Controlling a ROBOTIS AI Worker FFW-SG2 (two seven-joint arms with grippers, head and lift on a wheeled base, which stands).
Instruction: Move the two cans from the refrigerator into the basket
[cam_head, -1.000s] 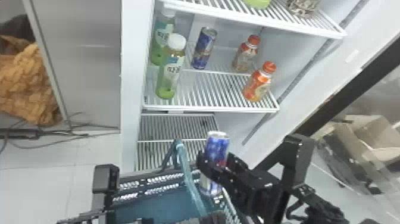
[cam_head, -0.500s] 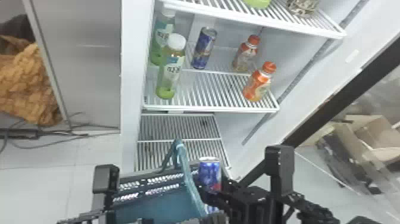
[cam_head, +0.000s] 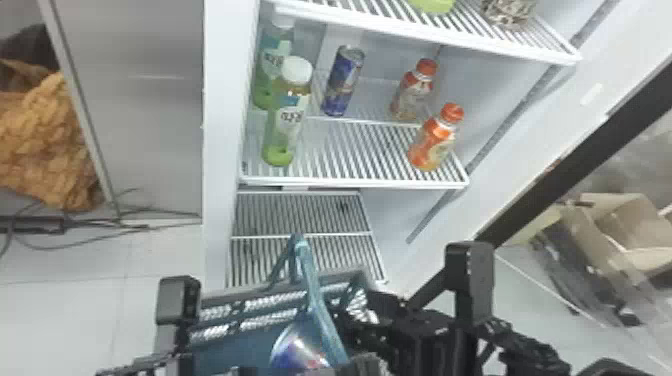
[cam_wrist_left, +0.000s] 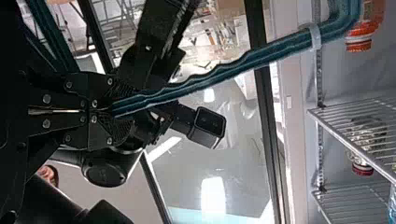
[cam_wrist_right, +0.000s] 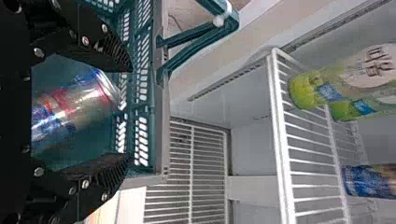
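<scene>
We pinch the handle (cam_wrist_left: 201, 84) with our left pincer (cam_wrist_left: 120, 110), likely to steady the basket (cam_wrist_right: 162, 116), our right pincer (cam_wrist_right: 130, 115) spread wide, apparently to leave one can (cam_wrist_right: 70, 105) inside.

"따옴", label (cam_head: 291, 117) on green bottle (cam_head: 279, 154)

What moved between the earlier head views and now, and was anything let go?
The blue-and-silver metal can went down and leftward into the teal plastic basket. The right hand came down with it, then let go; its fingers now stand open around the can. The dark-blue metal can on the shelf and the basket stayed put.
</scene>
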